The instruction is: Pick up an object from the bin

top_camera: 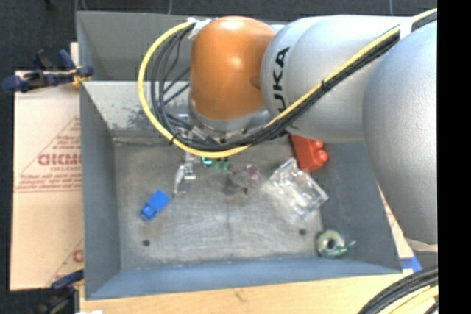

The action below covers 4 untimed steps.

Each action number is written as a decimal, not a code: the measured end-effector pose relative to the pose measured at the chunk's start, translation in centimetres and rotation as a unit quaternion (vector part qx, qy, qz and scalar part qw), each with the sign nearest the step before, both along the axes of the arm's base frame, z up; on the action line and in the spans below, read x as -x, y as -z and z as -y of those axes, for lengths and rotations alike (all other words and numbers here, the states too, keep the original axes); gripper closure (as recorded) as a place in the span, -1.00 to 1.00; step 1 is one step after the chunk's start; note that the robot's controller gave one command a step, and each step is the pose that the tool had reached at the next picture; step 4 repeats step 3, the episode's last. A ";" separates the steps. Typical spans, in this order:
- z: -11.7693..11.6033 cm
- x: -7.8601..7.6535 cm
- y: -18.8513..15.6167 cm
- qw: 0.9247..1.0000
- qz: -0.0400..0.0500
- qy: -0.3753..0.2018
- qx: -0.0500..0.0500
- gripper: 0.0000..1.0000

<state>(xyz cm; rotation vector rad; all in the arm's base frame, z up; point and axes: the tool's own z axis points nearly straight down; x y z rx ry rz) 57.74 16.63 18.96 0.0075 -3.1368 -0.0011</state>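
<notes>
Grey arm (331,62) lettered KUKA hangs its pincer (188,173) near a blue block (154,206); its opening cannot be told.

Bin (221,232): grey metal; you've got 5 loose items on its floor.
Left: sm. blue block (154,206).
Mid: purplish-grey bit (243,179), clear plastic pc (296,191) just beside.
Back R: red block (309,153).
Front-R corner: greenish ring (331,243).
</notes>
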 end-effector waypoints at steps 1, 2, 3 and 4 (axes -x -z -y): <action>-1.4 5.5 10.6 0.998 0.006 -0.065 0.000 -1.00; -1.4 5.6 10.8 0.998 0.004 -0.063 -0.001 1.00; -1.7 3.8 -1.4 0.997 0.008 -0.071 -0.001 1.00; -1.7 3.8 -1.4 0.997 0.008 -0.071 -0.001 1.00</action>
